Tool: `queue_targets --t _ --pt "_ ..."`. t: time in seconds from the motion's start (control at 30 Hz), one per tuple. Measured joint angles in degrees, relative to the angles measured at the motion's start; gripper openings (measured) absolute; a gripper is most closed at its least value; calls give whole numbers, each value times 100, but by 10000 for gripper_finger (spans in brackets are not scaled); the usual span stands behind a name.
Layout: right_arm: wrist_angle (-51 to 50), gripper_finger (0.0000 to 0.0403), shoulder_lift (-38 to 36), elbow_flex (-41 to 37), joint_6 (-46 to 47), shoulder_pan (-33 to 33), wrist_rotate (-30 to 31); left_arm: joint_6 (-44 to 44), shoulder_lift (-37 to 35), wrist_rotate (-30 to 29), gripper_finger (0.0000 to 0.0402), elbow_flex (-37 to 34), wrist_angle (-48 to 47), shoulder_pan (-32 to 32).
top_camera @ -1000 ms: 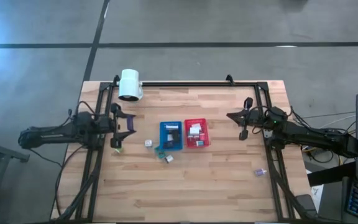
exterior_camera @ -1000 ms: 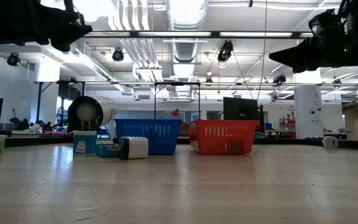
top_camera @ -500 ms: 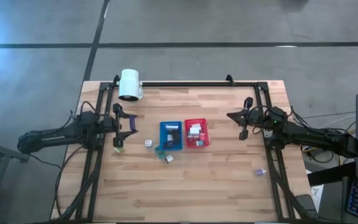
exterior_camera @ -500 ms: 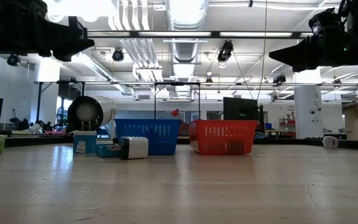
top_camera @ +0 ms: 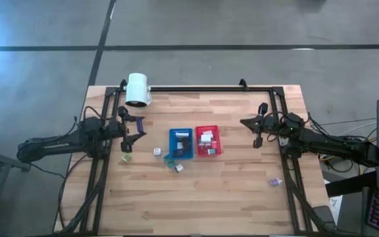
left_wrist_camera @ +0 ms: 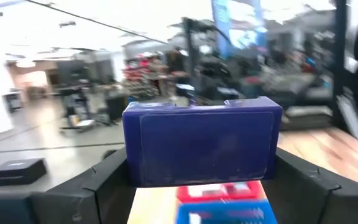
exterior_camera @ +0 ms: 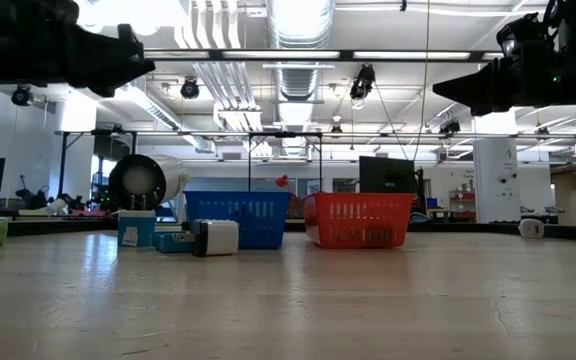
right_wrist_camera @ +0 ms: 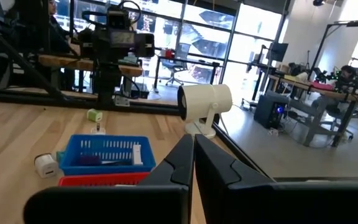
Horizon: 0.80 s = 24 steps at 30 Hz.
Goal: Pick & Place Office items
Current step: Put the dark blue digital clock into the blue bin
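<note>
My left gripper (top_camera: 135, 128) hangs over the table's left part, shut on a dark blue block (left_wrist_camera: 201, 146). A blue tray (top_camera: 181, 143) and a red tray (top_camera: 208, 140) lie side by side mid-table, with small items inside. Loose office items rest on the wood: a green one (top_camera: 127, 158), a white one (top_camera: 156, 152), a teal one (top_camera: 170, 160), another white one (top_camera: 178, 168), and a purple one (top_camera: 275, 182) near the right. My right gripper (top_camera: 258, 137) waits shut and empty over the right part. My left gripper pinches the dark blue block by its two short ends (left_wrist_camera: 272, 149) between its two fingers (left_wrist_camera: 104, 183). The fingers reach level, from the table's left side. The block sits level across the gap, lifted clear of the table.
A big white lamp head (top_camera: 137, 89) stands at the far left corner. A black frame (top_camera: 196, 87) runs along the far edge and down both sides. Bare wood lies in front of the trays toward the near edge.
My left gripper, still shut on the blue block, has swung a little toward the table's far edge, so the green item below it now shows in full. The right arm has kept still.
</note>
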Motion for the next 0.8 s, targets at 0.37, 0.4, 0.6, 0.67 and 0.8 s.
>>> queue_targets --t 0.37,0.4,0.6,0.67,0.8 --pt "9 8 -1 2 12 0 7 -652 2249 -450 291 749 539 0" --pt "9 8 -2 2 10 0 7 -678 2589 -432 291 868 542 0" --pt "7 8 0 0 -3 -2 17 -779 4844 -81 291 1711 539 -7" --pt "7 8 18 0 -4 -2 17 -790 5591 237 291 2043 527 -23" --pt "0 8 22 -2 1 -2 17 -727 6743 713 291 2677 334 -75"
